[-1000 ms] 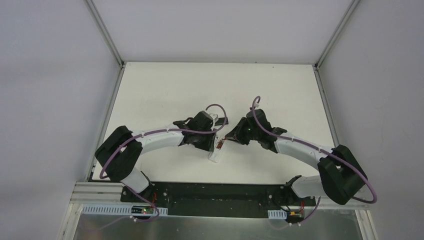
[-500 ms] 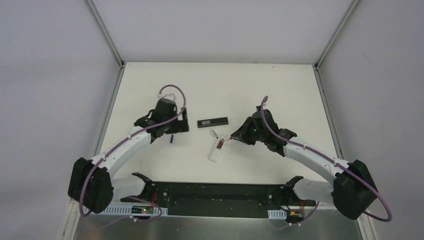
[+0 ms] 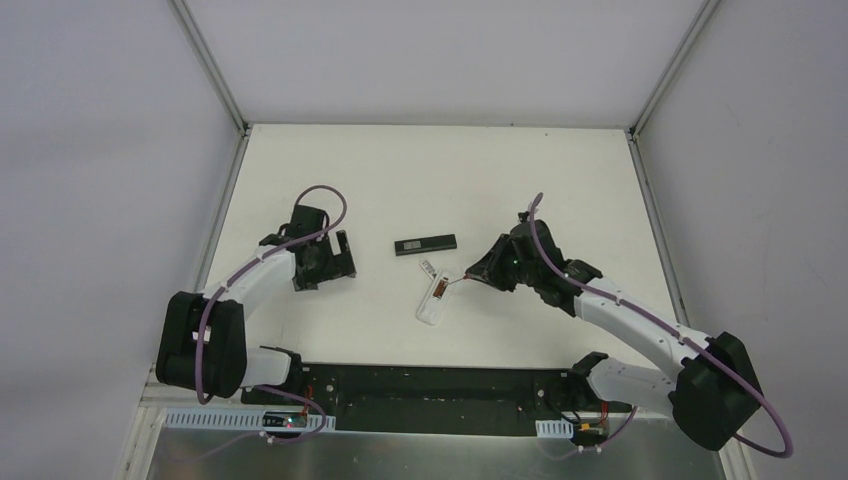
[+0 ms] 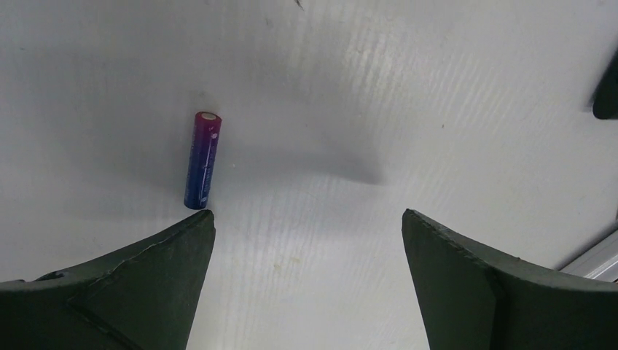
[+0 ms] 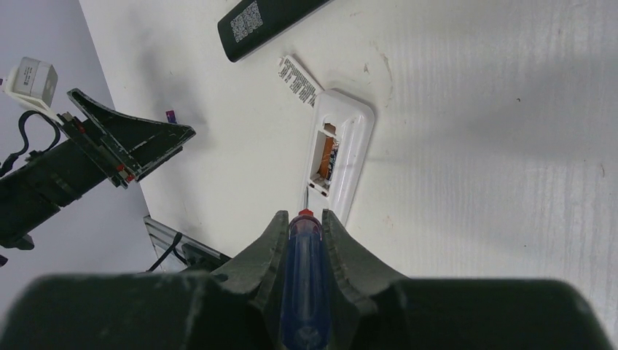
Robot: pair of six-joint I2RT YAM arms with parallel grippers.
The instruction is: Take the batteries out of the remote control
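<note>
The blue-and-purple battery [image 4: 202,160] lies loose on the white table [image 4: 437,87], on the left side of the scene and well apart from the remotes. Your left gripper [image 4: 306,219] hangs over that spot with its jaws spread wide and nothing between them. The battery sits just beyond the tip of one finger [image 4: 146,277], outside the gap.

An orange battery [image 5: 329,157] shows inside the open compartment of the white remote control [image 5: 348,171], which lies near the middle of the table with its back up. The loose white cover [image 5: 297,80], printed with a label, lies just beyond the remote's far end. Farther back lies a black remote [image 5: 270,18].

Your right gripper [image 5: 304,215] is closed tight on a blue-handled screwdriver [image 5: 302,292]. The thin shaft reaches the edge of the open compartment. You cannot tell from these views whether the tip touches the orange battery.
</note>
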